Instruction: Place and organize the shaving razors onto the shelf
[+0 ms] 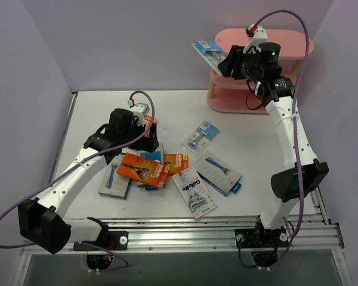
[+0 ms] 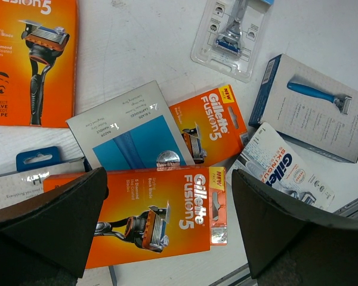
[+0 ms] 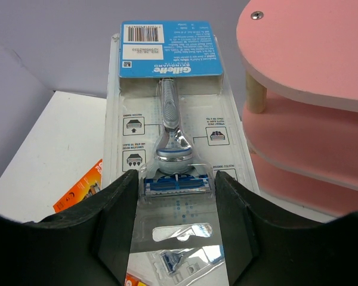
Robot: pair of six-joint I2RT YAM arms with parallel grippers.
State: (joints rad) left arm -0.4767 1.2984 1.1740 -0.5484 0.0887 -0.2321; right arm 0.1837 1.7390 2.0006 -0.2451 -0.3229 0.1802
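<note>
Blister card (image 3: 170, 113), white-blue, one razor sealed inside: light, thin stiff plastic, slick-faced, apt to flex or swivel; best gripped by the raised plastic bubble over the razor head, as here. Right gripper (image 3: 176, 193) closed narrow on that card, holding it aloft just beside the pink shelf (image 3: 310, 53), near the top board (apparently not touching it, though the view is tight). Left gripper (image 2: 167, 202) spread wide, empty, poised over an orange box (image 2: 158, 217) among other packs on the table (image 2: 137, 47)
</note>
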